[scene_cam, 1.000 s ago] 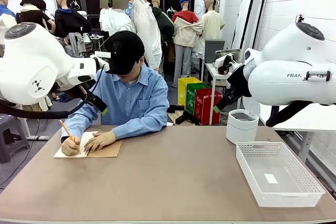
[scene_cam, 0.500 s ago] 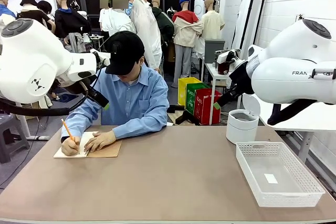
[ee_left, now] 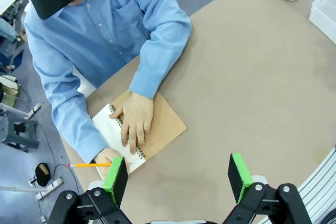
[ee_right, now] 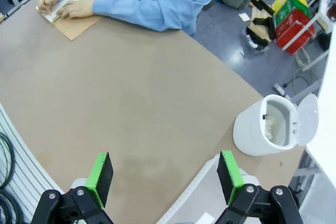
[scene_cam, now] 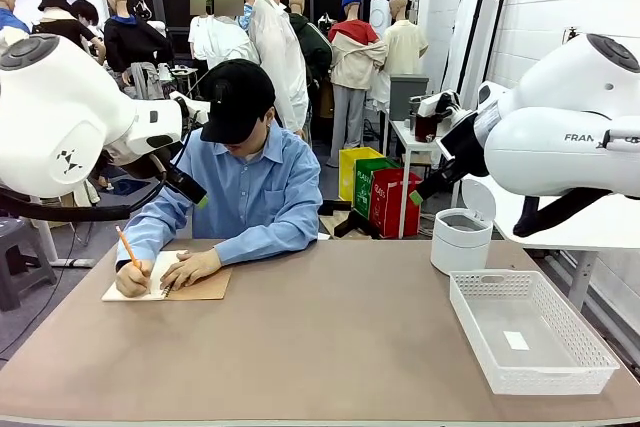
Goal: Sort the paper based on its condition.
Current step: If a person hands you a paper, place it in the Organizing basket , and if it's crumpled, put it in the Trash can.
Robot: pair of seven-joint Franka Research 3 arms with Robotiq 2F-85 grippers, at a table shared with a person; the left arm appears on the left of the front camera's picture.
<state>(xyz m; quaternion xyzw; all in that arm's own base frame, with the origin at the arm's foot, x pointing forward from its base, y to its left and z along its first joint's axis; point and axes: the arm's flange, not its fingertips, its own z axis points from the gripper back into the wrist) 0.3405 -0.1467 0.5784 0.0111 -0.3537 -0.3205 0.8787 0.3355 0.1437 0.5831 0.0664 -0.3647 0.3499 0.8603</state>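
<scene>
Across the table a person writes with a pencil (ee_left: 86, 165) on the top white page (ee_left: 106, 126) of a spiral notebook (scene_cam: 195, 287), one hand flat on it. In the right wrist view, a pale wrinkly lump (ee_right: 270, 128) that looks like crumpled paper lies inside the open white bin (ee_right: 252, 135). My left gripper (ee_left: 177, 178) hangs open high over the table, near the notebook (ee_left: 165, 124), holding nothing. My right gripper (ee_right: 165, 170) is open too, high above the table's right part. Both arms are raised in the front view, left gripper (scene_cam: 200, 201) and right gripper (scene_cam: 414, 198).
A white mesh basket (scene_cam: 470, 312) stands at the front right with a small white scrap (scene_cam: 516, 340) on its floor. The white bin (scene_cam: 461, 242) with its lid up stands behind it. Bare brown tabletop (scene_cam: 330, 347) spreads between notebook and basket.
The right arm has drifted slightly to the right and up. The left arm has barely shifted. The person keeps writing in the same spot.
</scene>
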